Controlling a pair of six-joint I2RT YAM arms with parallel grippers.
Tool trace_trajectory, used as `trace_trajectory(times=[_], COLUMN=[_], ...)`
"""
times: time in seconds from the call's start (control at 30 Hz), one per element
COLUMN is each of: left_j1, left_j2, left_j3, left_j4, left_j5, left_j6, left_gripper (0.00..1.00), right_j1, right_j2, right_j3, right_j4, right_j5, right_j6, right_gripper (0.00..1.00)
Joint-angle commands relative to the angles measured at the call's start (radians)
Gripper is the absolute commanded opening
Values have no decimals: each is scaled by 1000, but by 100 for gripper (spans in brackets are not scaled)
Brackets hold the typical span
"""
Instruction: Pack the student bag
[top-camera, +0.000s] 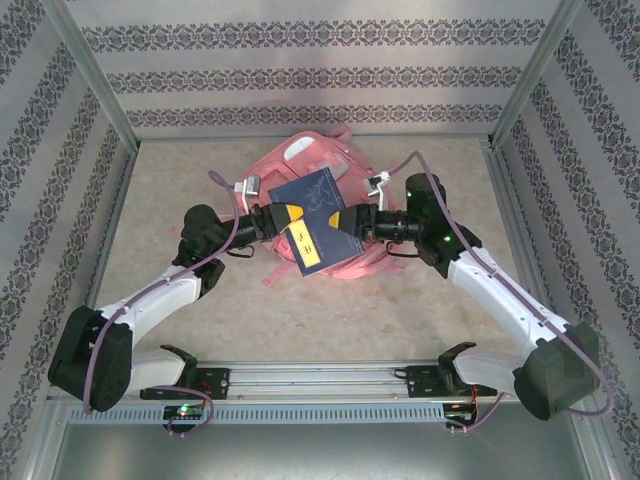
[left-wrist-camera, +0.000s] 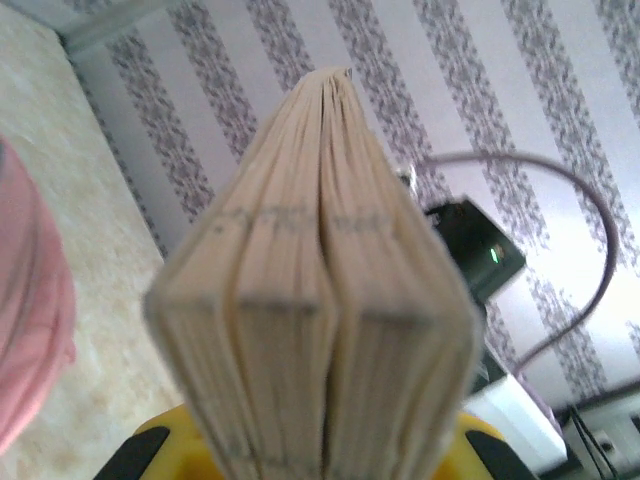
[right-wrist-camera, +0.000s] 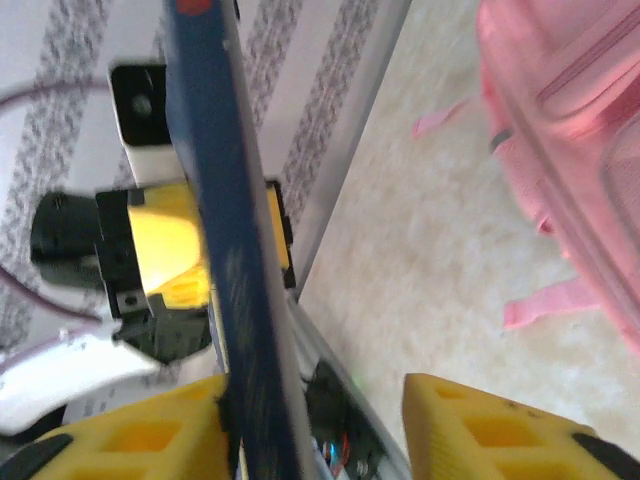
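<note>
Bag (top-camera: 272, 166): pink, lying on the table (top-camera: 300, 320), centre-back. Book (top-camera: 312, 203) (blue cover, yellow label (top-camera: 306, 249)): held over the bag, left gripper (top-camera: 289, 222) clamped on it; right gripper (top-camera: 350, 222), jaws apart.

In the top view, the book (top-camera: 318, 222) covers the centre of the student bag (top-camera: 305, 152), and the bag's opening cannot be made out. In the left wrist view, the book's pages are out of focus, faint marks on their edges are illegible, and the fingers of the left end effector (left-wrist-camera: 320, 455) are cut off by the bottom edge. In the right wrist view, the book is blurred and cut off top and bottom. The bag runs off the right edge.
</note>
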Motion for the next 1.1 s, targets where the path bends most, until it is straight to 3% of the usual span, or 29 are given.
trace_trajectory(times=[0.0, 0.1, 0.17, 0.33, 0.73, 1.07], left_j1=[-7, -8, -8, -8, -9, -10], left_j2=[-36, 0, 36, 69, 20, 24], left_j3=[-19, -9, 18, 51, 40, 41], left_j4=[159, 240, 271, 281, 144, 113], left_j5=[-217, -291, -287, -304, -370, -388], left_j6=[-20, -45, -65, -77, -2, -8], left_gripper=[0, 0, 0, 0, 0, 0], right_j1=[19, 30, 42, 69, 166, 179], right_j2=[-65, -74, -59, 47, 164, 203], right_j3=[-90, -226, -279, -254, -194, -224], right_j4=[287, 612, 746, 888, 1019, 1063], right_j5=[168, 299, 379, 411, 483, 515], right_j6=[108, 239, 285, 365, 366, 424], right_gripper=[53, 68, 71, 71, 51, 51])
